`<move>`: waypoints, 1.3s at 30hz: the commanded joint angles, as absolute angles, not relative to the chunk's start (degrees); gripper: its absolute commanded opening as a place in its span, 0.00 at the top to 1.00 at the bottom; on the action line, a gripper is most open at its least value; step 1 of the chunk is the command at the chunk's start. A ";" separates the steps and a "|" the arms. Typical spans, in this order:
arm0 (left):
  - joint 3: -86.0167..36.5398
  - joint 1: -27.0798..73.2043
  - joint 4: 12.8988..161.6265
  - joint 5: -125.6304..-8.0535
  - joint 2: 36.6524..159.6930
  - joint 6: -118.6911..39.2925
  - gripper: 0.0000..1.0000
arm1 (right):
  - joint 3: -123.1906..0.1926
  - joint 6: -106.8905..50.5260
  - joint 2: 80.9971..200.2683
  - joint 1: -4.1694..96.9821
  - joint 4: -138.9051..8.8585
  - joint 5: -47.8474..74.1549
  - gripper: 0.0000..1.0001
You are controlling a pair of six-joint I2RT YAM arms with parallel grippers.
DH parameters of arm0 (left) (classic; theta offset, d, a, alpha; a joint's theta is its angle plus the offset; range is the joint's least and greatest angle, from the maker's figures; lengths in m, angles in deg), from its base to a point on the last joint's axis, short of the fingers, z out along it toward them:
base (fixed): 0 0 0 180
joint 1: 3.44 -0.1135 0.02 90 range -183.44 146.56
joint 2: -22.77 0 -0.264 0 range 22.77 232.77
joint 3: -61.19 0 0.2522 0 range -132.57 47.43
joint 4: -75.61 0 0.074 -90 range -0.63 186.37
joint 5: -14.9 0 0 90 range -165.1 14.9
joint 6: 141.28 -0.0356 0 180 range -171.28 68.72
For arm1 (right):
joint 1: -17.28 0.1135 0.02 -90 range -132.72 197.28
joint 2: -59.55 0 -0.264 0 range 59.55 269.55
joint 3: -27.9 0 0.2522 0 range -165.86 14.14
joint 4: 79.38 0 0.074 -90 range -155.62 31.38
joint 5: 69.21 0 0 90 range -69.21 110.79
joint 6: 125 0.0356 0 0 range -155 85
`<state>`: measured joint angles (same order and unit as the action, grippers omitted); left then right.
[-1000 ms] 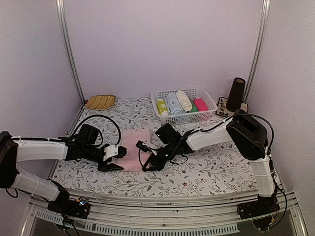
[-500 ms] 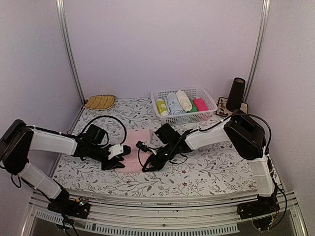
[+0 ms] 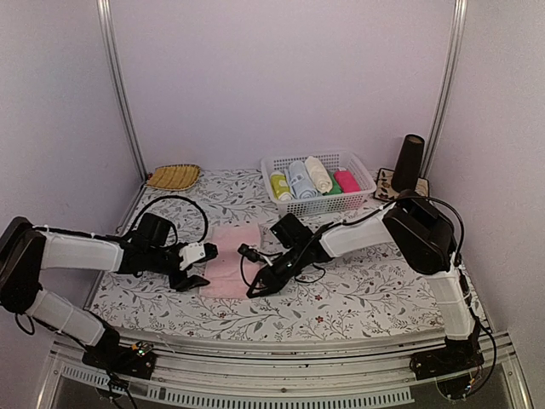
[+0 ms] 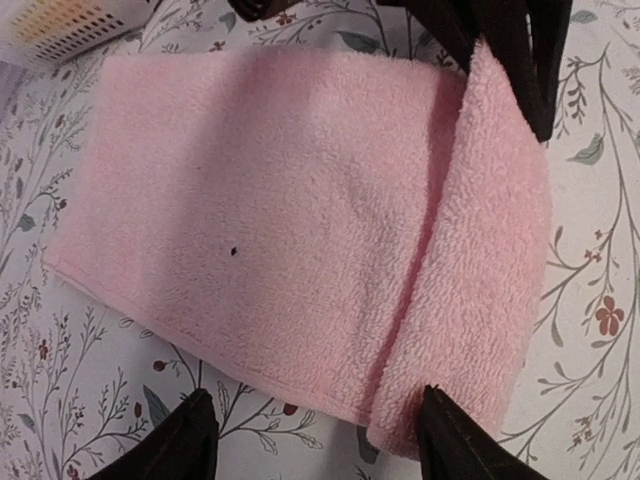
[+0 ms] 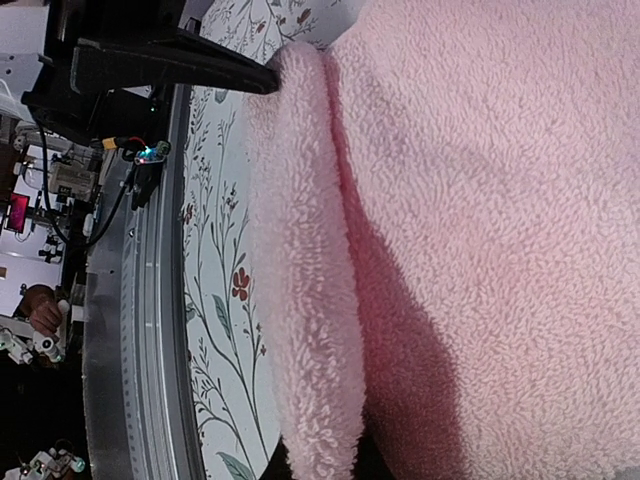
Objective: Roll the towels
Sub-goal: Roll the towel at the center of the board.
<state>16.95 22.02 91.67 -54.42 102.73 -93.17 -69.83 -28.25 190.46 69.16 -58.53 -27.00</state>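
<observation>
While the right gripper (image 3: 255,290) is pinched shut on the right end of the first fold of the pink towel (image 3: 230,254), the left gripper (image 3: 199,267) stands with its jaws wide apart at the fold's left end. Its near finger (image 4: 450,440) touches the folded edge and holds nothing. The towel lies flat on the floral tablecloth (image 3: 375,290) at mid-table, between my two arms. Only its near edge is turned over, in a single lap, and the far part is spread out. I judge this roll barely begun, with almost the whole length left to wind. A cream towel (image 3: 318,173) lies rolled in the white basket (image 3: 324,206) on the far side, among the coloured rolls (image 3: 300,179). A woven mat (image 3: 173,176) sits far left and a dark cup (image 3: 410,162) far right, both well apart from the work. I see nothing lying between the fold and the towel's far edge.
</observation>
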 commanded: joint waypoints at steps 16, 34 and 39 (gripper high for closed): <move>34.60 37.20 81.62 -62.96 78.94 -112.88 0.29 | -73.33 -21.95 196.38 66.61 -54.09 -34.61 0.91; 36.81 47.15 61.40 -82.70 100.28 -112.49 0.42 | -74.01 -20.52 196.93 66.38 -54.02 -35.70 0.91; 38.05 48.56 61.96 -83.17 101.92 -113.24 0.48 | -74.02 -20.49 196.74 66.36 -54.08 -36.30 0.91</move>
<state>35.94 46.89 60.39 -81.23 99.47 -112.42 -73.68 -20.76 194.81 66.60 -55.97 -37.05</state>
